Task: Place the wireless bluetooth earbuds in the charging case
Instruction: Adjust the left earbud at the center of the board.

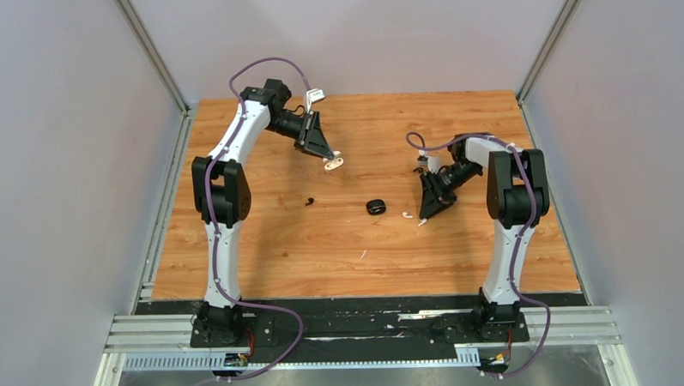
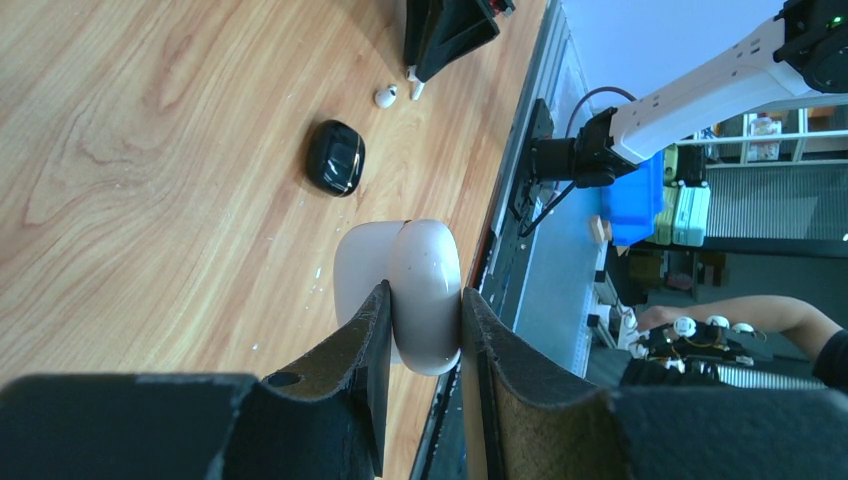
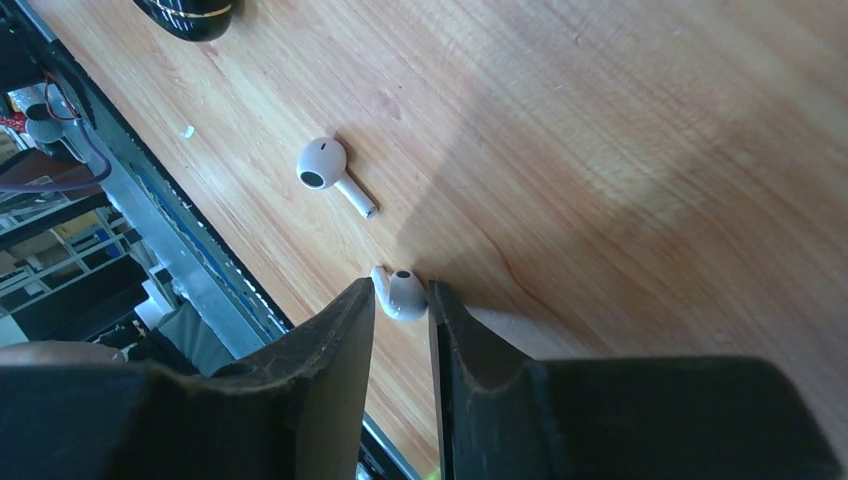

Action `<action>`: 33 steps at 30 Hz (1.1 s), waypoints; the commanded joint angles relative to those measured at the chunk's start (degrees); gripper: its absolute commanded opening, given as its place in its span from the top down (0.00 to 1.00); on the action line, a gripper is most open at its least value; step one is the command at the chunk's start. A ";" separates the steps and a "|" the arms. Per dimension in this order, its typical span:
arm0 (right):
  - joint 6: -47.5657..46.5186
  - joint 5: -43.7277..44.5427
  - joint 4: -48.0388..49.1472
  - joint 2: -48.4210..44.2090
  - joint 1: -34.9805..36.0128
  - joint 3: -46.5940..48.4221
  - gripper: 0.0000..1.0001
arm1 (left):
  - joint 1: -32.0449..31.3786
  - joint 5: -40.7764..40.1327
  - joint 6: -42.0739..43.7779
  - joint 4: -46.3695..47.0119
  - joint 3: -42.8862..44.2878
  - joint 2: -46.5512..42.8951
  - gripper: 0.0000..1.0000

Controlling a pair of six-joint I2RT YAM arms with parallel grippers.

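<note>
My left gripper (image 1: 330, 157) is shut on an open white charging case (image 2: 428, 275) and holds it above the far middle of the table. My right gripper (image 3: 400, 288) is slightly open around a white earbud (image 3: 406, 299) just above the wood. A second white earbud (image 3: 325, 165) lies on the table beside it and also shows in the top view (image 1: 406, 215). A closed black case (image 1: 375, 206) lies left of it. One black earbud (image 1: 310, 201) lies further left. The other black earbud lies behind my right gripper, partly hidden.
The wooden table (image 1: 263, 247) is walled on the left, right and far sides. A tiny white speck (image 1: 363, 254) lies on the wood near the middle front. A black rail (image 1: 360, 308) with both arm bases runs along the near edge.
</note>
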 commanded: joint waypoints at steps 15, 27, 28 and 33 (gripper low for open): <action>-47.70 -5.90 -0.34 -22.33 -0.29 -7.29 0.68 | -0.69 -0.97 1.17 -0.37 0.56 -3.55 1.00; -86.53 1.78 10.00 -26.20 6.33 -17.85 0.67 | -0.69 -2.41 3.39 -1.84 -0.37 -5.11 1.00; -88.21 2.30 9.66 -25.63 6.44 -17.35 0.66 | -0.65 -2.56 3.52 -1.97 -0.43 -5.20 1.00; -94.49 4.30 7.20 -22.53 7.21 -15.49 0.64 | -0.71 -3.02 4.10 -2.15 -0.51 -5.59 1.00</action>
